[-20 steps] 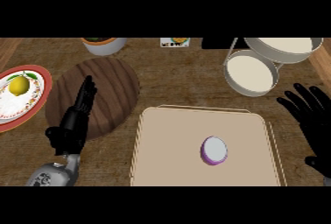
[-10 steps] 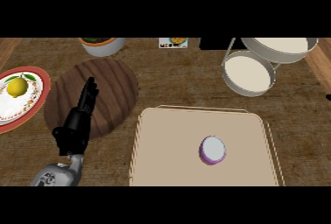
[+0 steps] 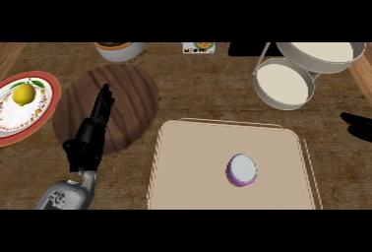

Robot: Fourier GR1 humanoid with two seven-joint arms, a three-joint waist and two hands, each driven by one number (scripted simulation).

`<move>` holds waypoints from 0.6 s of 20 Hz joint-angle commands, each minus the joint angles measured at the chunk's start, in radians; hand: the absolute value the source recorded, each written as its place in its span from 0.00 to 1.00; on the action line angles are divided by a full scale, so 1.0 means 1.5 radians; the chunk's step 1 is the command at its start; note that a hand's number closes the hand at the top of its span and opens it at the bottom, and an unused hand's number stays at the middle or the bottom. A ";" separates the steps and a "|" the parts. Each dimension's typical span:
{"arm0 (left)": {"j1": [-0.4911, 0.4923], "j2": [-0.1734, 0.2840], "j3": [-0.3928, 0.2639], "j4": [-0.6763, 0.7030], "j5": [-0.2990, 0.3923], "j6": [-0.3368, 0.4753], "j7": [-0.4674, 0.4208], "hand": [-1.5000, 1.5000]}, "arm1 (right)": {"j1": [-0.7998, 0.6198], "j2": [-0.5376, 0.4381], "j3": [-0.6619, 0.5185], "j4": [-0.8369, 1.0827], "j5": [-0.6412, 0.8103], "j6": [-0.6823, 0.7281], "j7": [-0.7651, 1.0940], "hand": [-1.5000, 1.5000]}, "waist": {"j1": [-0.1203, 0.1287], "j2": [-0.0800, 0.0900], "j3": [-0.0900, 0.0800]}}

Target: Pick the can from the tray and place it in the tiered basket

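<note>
A purple can (image 3: 242, 170) with a pale lid stands on the beige tray (image 3: 196, 147), right of the tray's middle. The tiered basket (image 3: 287, 84), two round white-lined tiers on a wire frame, stands at the back right, beyond the tray. My left hand (image 3: 93, 129) lies with straight fingers over a round wooden board, left of the tray and apart from the can. Of my right hand (image 3: 356, 125) only a small black part shows at the right edge, level with the tray's far rim and well away from the can.
A round wooden board (image 3: 131, 103) lies left of the tray. A red-rimmed plate (image 3: 44, 115) with a lemon (image 3: 24, 93) sits at the far left. A pot (image 3: 118, 49) and a small carton (image 3: 198, 47) stand at the back edge.
My right hand, open at the right a second ago, left the view and now just shows again at the right edge. The left hand and the can have stayed put.
</note>
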 commanded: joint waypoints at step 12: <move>-0.024 -0.046 0.006 0.014 -0.032 -0.012 0.021 0.50 | -0.214 0.050 0.297 -0.131 0.035 -0.074 0.405 0.00 | 0.012 0.003 0.001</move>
